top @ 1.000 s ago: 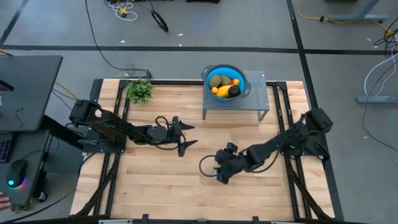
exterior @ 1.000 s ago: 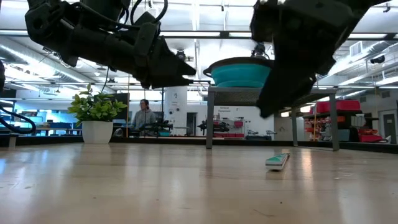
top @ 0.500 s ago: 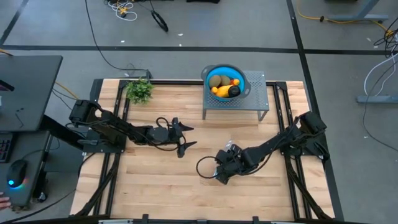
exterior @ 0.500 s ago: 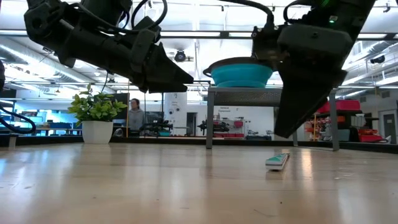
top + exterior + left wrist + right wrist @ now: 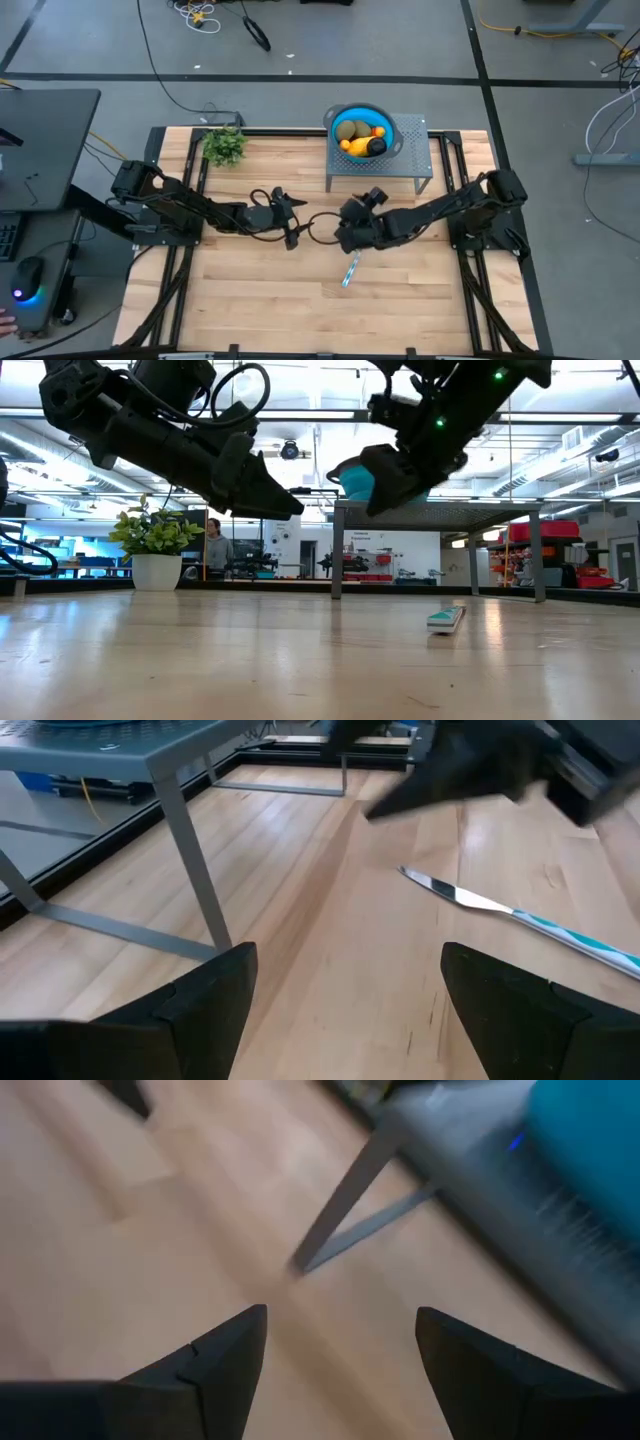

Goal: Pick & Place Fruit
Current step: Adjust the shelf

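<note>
Since the earlier frame, my right hand has swung from the near-centre of the counter up and toward the far side, and the utensil it was covering now lies exposed on the wood. I see the right hand raised above the counter, just near of the metal stand, fingers spread apart and carrying nothing. My left hand hovers at mid-counter, just left of the right hand, also spread open and empty.

All the fruit sits in the blue bowl on top of the stand: the yellow-orange oblong piece, the olive ovals and a small red-orange bit. No fruit shows on the counter.

The bowl lies far and slightly right of the right hand, and higher. I judge the right arm the nearer one. The plant stands at the far left.
</note>
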Robot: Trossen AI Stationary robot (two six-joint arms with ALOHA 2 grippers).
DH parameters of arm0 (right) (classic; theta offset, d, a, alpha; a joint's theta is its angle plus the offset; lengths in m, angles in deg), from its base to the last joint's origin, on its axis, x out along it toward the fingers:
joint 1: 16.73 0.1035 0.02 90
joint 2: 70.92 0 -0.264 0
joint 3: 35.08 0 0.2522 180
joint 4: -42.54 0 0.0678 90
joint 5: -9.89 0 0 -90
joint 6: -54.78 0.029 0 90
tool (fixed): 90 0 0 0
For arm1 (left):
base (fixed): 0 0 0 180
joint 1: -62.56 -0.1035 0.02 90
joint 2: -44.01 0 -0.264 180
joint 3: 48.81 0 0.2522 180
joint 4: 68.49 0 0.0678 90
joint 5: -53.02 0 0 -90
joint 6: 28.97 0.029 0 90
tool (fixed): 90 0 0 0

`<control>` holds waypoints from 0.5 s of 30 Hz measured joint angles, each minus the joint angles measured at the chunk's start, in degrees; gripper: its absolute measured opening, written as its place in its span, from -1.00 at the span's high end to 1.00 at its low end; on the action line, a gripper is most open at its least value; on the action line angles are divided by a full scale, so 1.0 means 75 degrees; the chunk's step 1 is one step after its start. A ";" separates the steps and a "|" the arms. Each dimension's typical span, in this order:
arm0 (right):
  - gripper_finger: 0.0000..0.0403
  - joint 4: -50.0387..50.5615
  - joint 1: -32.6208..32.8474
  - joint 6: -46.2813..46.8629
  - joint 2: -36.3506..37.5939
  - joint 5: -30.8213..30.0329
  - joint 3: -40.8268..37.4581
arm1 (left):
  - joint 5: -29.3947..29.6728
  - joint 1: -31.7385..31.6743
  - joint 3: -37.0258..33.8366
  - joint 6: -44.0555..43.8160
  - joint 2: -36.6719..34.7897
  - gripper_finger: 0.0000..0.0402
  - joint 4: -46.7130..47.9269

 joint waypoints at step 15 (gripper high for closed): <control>0.72 -0.1393 -0.0945 -0.3410 0.0009 -0.0991 0.0000 | 0.0081 0.0000 0.0000 0.0096 0.0000 -0.62 0.0058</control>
